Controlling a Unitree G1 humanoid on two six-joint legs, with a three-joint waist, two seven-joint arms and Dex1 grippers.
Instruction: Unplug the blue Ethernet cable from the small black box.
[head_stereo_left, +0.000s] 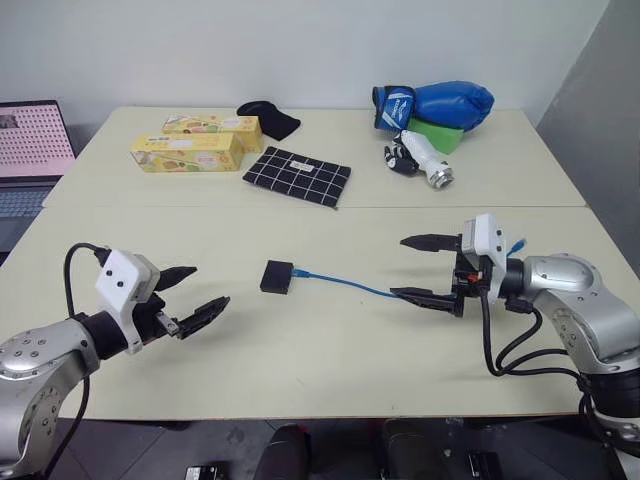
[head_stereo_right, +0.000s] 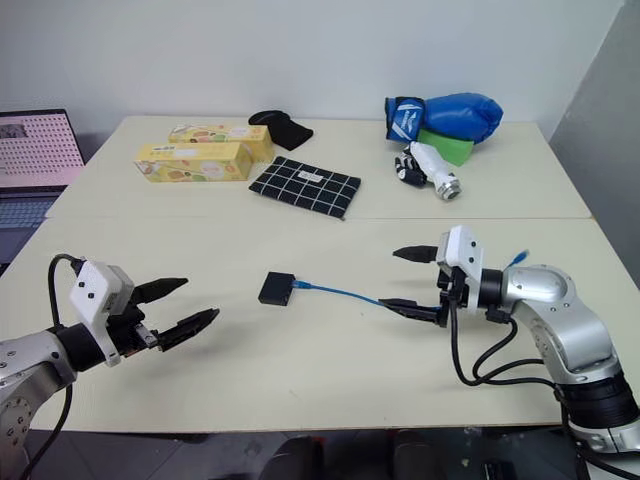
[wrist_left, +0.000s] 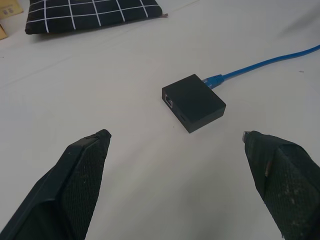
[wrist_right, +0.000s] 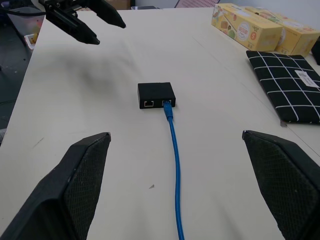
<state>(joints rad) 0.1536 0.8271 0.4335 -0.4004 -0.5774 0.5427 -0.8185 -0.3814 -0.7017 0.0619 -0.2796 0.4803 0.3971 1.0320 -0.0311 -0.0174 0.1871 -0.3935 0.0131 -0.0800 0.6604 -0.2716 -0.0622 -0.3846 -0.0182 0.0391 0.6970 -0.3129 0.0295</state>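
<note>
The small black box lies flat in the middle of the front table. The blue Ethernet cable is plugged into its right side and runs right along the tabletop toward my right gripper. That gripper hovers open, pointing left, its fingers one above the other, the cable passing near the lower one. Its wrist view looks along the cable to the box. My left gripper is open left of the box, empty, and aimed at the box.
Behind lie a black grid-patterned cloth, two yellow boxes, a black pouch, a blue boxing glove on a green block and a white and black robotic hand. A laptop sits far left. A seam divides the two tables.
</note>
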